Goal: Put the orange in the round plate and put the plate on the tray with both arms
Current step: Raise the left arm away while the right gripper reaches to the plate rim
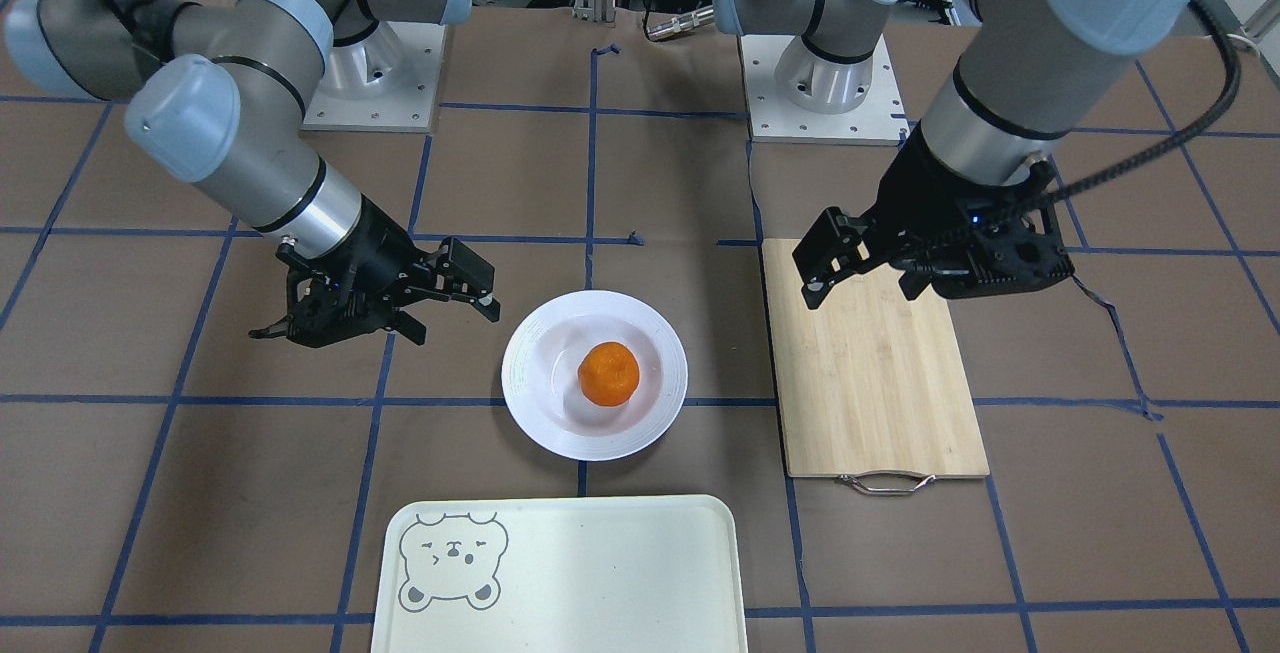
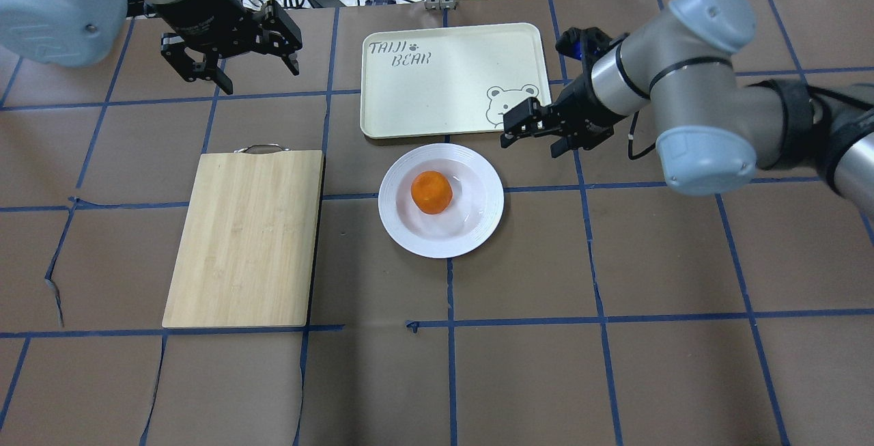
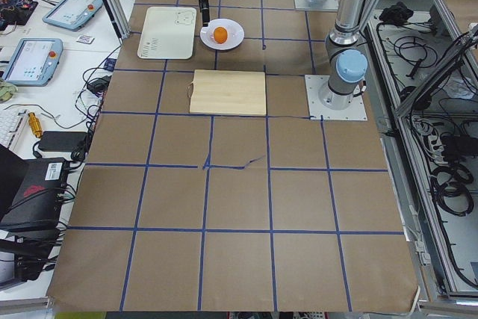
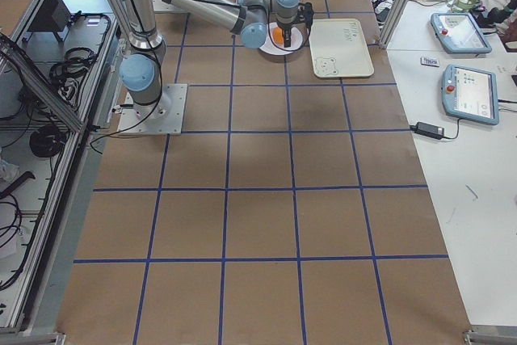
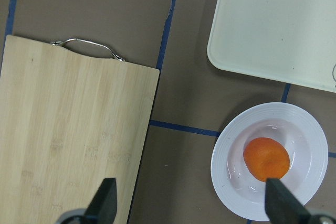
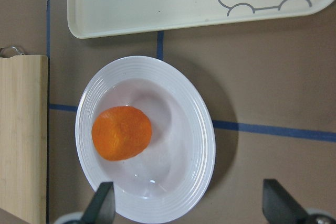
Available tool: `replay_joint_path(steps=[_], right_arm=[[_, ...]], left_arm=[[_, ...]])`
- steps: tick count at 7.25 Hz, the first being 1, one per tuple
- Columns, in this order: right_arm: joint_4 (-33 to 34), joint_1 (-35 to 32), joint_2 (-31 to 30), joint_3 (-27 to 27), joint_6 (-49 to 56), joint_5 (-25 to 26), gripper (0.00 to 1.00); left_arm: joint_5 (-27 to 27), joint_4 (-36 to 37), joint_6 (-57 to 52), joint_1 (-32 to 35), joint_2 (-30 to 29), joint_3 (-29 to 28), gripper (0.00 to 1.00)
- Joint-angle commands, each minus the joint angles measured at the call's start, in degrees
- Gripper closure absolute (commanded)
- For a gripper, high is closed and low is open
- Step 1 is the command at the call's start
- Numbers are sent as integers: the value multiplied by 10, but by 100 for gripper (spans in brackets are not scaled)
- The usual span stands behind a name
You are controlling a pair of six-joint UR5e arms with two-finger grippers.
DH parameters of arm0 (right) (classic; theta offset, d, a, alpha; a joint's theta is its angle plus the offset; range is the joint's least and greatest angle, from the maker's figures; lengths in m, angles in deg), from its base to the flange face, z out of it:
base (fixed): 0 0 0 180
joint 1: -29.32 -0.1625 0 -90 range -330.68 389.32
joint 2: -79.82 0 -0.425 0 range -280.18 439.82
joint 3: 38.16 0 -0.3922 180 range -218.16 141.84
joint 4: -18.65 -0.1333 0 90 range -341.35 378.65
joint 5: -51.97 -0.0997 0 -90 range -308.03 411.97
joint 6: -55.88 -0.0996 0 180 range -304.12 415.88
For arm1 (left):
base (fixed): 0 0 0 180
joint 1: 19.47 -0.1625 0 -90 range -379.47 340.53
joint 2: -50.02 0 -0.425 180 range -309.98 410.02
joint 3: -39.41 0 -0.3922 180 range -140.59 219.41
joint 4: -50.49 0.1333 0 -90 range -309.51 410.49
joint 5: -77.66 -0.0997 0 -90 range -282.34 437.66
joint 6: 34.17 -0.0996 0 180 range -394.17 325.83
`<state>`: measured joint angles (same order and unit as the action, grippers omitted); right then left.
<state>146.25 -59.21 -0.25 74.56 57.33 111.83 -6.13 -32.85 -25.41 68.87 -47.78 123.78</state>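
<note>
The orange [image 2: 431, 192] lies in the sunken centre of the white round plate [image 2: 395, 208], which rests on the table just in front of the cream tray [image 2: 444, 70]. My right gripper [image 2: 532, 144] hovers open and empty beside the plate's right rim, near the tray's bear corner. Well off to the left, my left gripper [image 2: 261, 77] is raised and open, holding nothing. From the left wrist, the orange [image 5: 266, 158] shows on the plate [image 5: 224, 150], with both fingertips [image 5: 107, 198] spread wide. The right wrist view looks down on the orange [image 6: 122, 132], the plate [image 6: 202, 129] and the tray [image 6: 173, 3].
A bamboo cutting board [image 2: 246, 238] with a metal handle lies left of the plate. The table is brown paper with a blue tape grid. Both arm bases [image 1: 825, 83] stand at the robot's side. Cables lie beyond the far edge.
</note>
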Motion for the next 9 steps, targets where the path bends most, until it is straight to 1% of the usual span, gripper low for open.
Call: replay_joint_path(steps=[1,2,3,4,5,6,7,8,9], right_arm=[[107,-25,65,51,-54,-35,1],[151,-46,100,57,-102,-40,1],[154,-46,112,53,-104,-40,1],[155,-46,115,56,-89,-32,1],[153,-45,127,57,-75,-20,1],[153,-45,130,53,-102,-26,1],[154,-46,134,57,-157,-32,4],[154,-46,139,57,-172,-32,4],[152,-46,141,56,-196,-31,7]], left_arm=[[-5,-7,-10,2,34,-3,0],[-5,-18,-11,2,51,9,0],[-5,-22,-13,2,61,27,0],[-8,-23,-18,1,67,28,0],[-55,-41,-16,2,61,24,0],[-45,-75,-10,2,66,21,0],[-35,-74,-17,2,67,27,0],[-37,-73,-20,2,69,30,0],[-37,-73,-20,2,70,32,0]])
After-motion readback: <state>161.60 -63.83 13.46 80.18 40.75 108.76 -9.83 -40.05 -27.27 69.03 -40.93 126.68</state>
